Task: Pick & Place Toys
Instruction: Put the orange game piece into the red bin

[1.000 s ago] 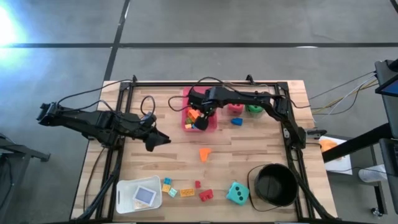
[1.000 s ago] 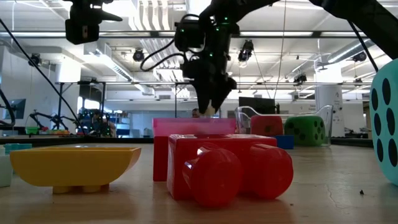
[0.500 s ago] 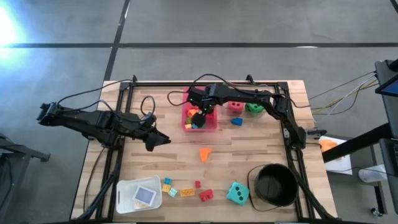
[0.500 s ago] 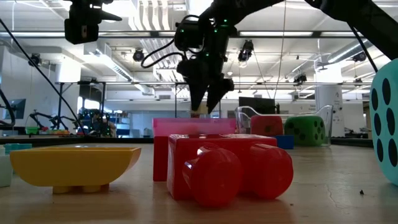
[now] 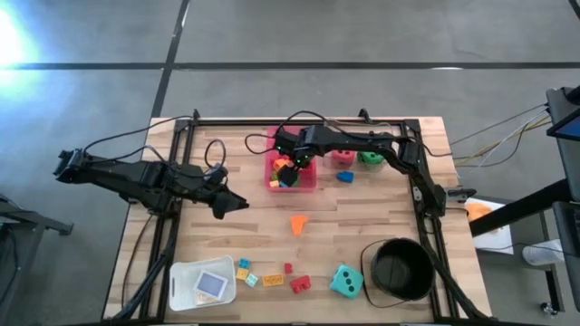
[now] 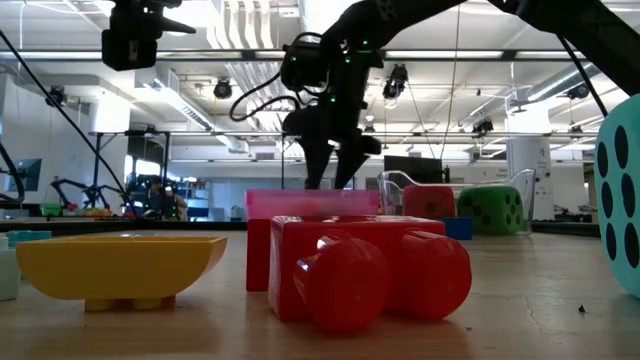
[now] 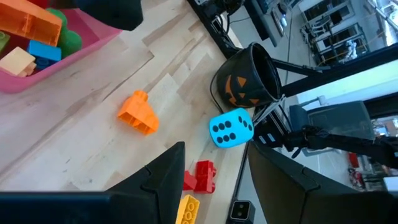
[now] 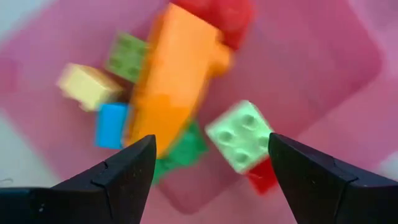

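No readable text or labels
Marks include: black pips on the teal die [image 7: 231, 127], six on one face, and an orange pumpkin face on the black bucket [image 7: 239, 87].

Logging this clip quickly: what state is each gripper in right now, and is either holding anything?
Left gripper: open, empty, waiting over bare table left of the orange brick.
Right gripper: open, empty, above the bricks in the pink tray.

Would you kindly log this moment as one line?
right gripper: open, empty, above pink tray | left gripper: idle, mid-table | bricks in tray
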